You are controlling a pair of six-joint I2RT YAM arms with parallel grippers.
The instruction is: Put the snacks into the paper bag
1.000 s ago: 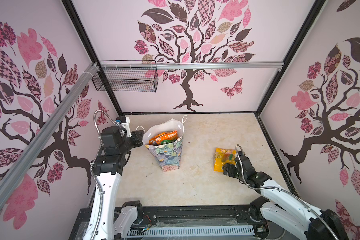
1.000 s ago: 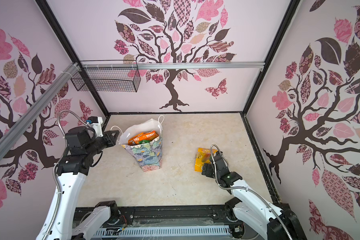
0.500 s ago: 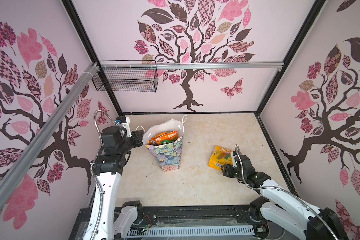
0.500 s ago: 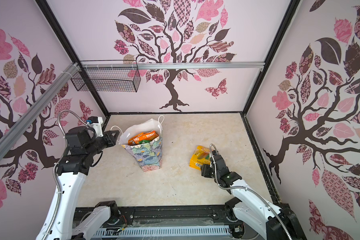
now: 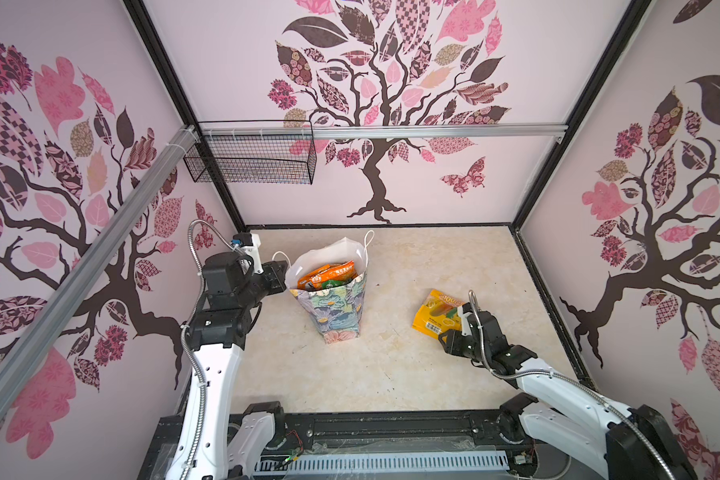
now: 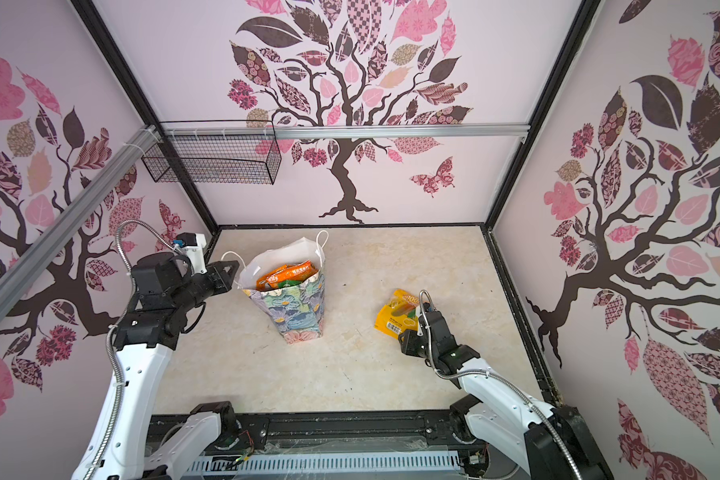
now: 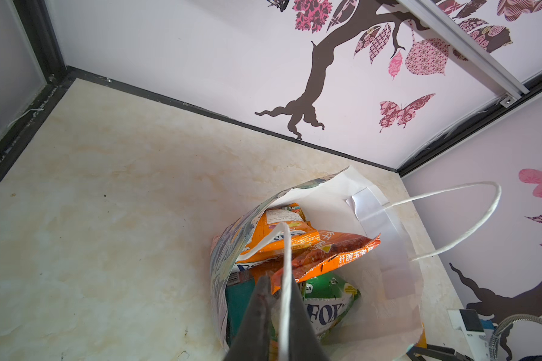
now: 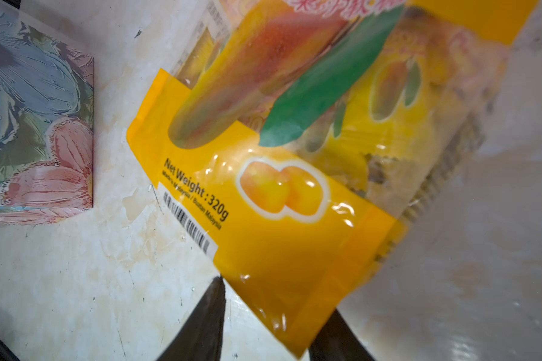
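Left gripper (image 7: 277,290) jaws pinched on the bag's cord handle (image 7: 284,250); right gripper (image 8: 276,300) jaws around a corner of the yellow packet (image 8: 279,187).
Left jaws narrow, almost together, with the white cord running between them at the bag's near rim; right jaws part-way in, one on each side of the packet's lower corner and touching its edges; cannot tell whether it is clamped; paper bag (image 5: 337,316) upright on the worktop (image 5: 412,374), left of centre, mouth open; orange packets (image 5: 329,274) and a green packet (image 7: 326,297) inside, reaching the rim; yellow packet to the right of the bag, well apart; black wire basket (image 5: 250,158) hangs on the back-wall rail.
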